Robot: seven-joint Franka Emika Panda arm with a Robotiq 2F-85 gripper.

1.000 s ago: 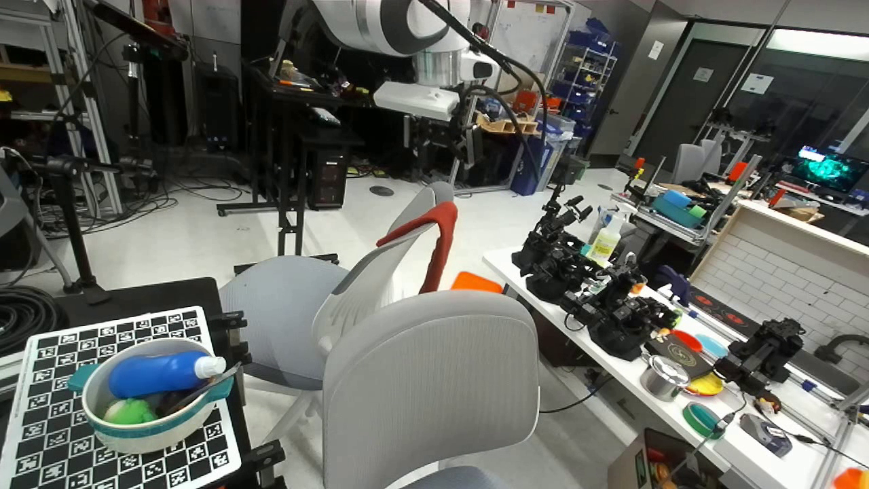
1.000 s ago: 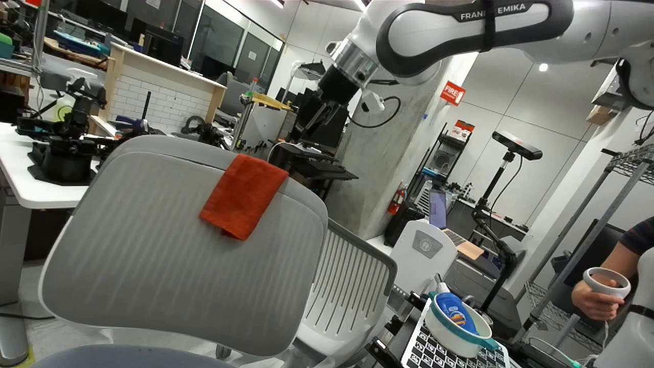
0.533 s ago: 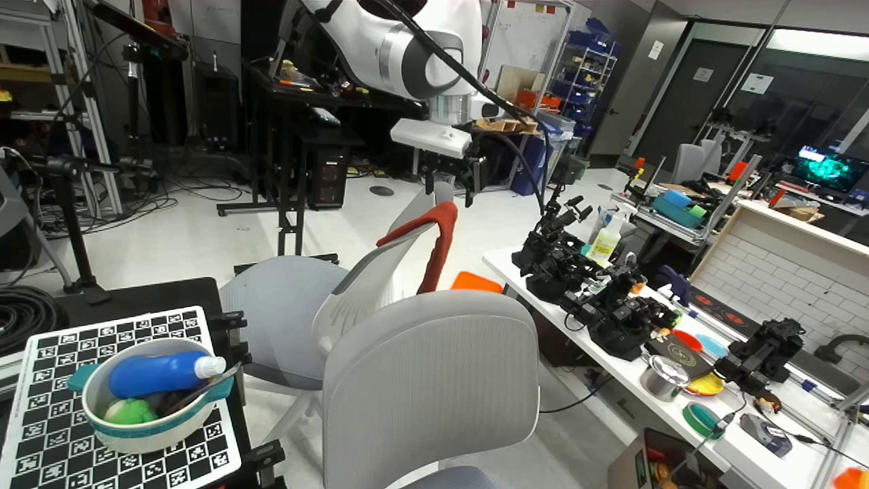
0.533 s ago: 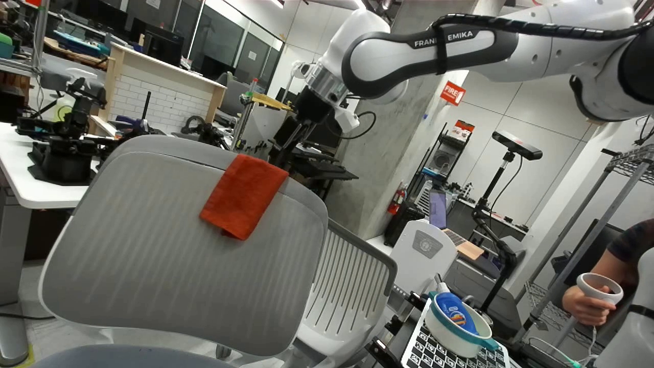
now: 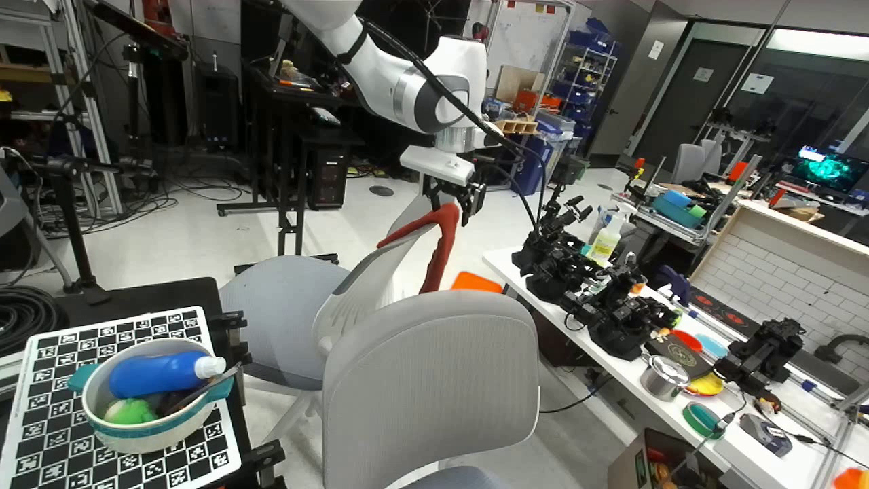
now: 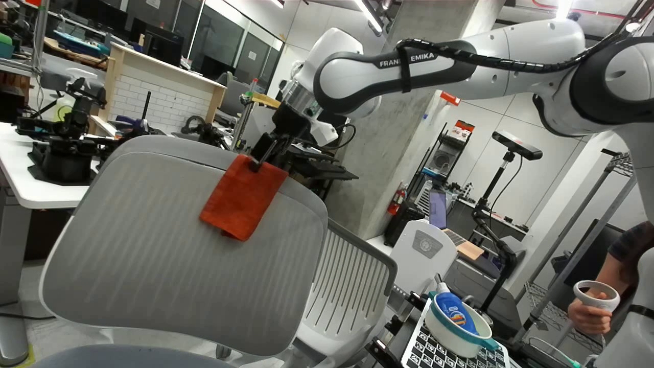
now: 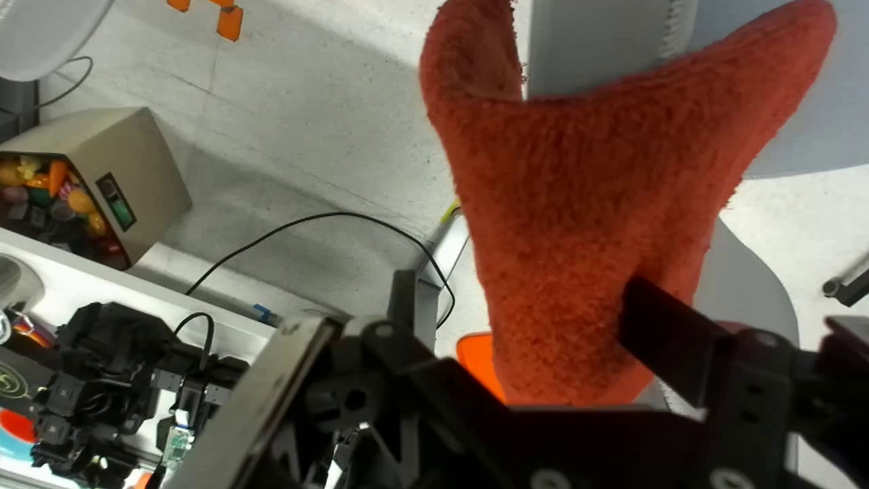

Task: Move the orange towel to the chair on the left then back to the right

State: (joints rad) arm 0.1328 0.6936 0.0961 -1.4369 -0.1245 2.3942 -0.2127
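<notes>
I have the black two-fingered pincer (image 7: 519,291) with its fingers spread well apart. The fuzzy orange-red cloth towel (image 6: 245,202) hangs over the top edge of the grey ribbed chair back (image 6: 168,245), toward its upper right corner in an exterior view. On my wrist view, one finger (image 7: 665,336) overlaps the towel's right edge (touching or not, I can't tell); the other stands clear of its left edge.

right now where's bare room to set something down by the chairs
Bare in view: the grey seat between the black table and the draped backrest; the white floor between the black tower and that seat. Crowded: the white bench, packed with black robot arms, and the backrest's top edge, where the open gripper stands at the orange towel.
</notes>
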